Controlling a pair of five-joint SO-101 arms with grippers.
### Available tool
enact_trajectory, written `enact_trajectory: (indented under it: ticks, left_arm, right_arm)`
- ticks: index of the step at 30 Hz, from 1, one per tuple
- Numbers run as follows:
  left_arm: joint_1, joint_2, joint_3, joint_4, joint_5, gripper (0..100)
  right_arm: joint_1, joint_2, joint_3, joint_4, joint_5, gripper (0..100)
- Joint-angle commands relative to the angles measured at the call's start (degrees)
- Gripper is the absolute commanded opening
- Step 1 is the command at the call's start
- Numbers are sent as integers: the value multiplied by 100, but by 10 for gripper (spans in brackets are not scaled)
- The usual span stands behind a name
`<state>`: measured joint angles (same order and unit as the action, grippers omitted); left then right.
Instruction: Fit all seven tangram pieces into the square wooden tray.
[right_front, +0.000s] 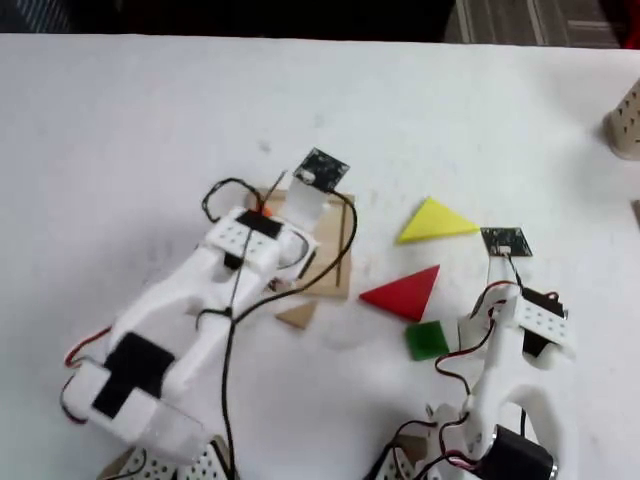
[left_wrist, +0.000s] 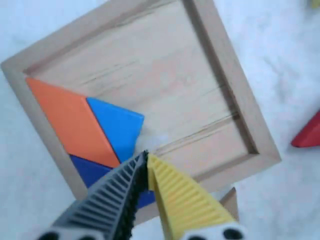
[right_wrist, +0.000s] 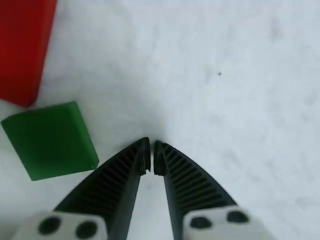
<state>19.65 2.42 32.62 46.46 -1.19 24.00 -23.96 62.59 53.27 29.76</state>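
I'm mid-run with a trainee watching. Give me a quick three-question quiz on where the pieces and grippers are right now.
1. True or false: the orange flat piece lies inside the square wooden tray, against its rim.
2. Which piece lies closest to the right gripper? A green square piece; B yellow triangle; C orange flat piece.
3. Fill in: the left gripper, above the tray, is shut and holds ____.
Key: 1 true; 2 A; 3 nothing.
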Motion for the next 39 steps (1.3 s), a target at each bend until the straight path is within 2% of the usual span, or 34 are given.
enact_trajectory:
  ticks: [1, 6, 9, 15, 17, 20, 22, 25, 29, 32, 35, 39]
  left_arm:
    - [-127, -884, 193, -53, 18, 26]
    - [-936, -1209, 475, -791, 18, 26]
    - [-1288, -1262, 519, -835, 26, 26]
    - [-453, -1270, 519, 387, -18, 27]
    - [-198, -1270, 519, 642, -396, 27]
    - [-242, -1270, 519, 703, -1073, 26]
    - [-567, -1279, 475, 651, -1196, 27]
    - [-1305, -1279, 466, 185, -993, 27]
    - [-2246, -1270, 492, -527, -352, 27]
    - [-2580, -1235, 519, -844, 255, 27]
    - [-2677, -1226, 519, -888, 466, 27]
    - [-2774, -1226, 589, -1099, 299, 27]
  right_arm:
    - [-198, -163, -18, -84, 70, 21]
    - [-207, -163, -18, -84, 53, 21]
    - [-207, -154, -18, -84, 44, 21]
    - [-207, -154, -9, -84, 53, 21]
    - [-180, -154, -9, -84, 62, 21]
    - [-180, -154, -9, -84, 70, 21]
    - [-189, -154, -9, -84, 70, 21]
    - [-207, -154, -9, -84, 70, 21]
    - [-207, -154, -9, -75, 70, 21]
    - [-251, -215, -9, -40, 70, 21]
    - [-822, -321, -44, 4, 79, 21]
    - [-2466, -866, -62, 541, 79, 21]
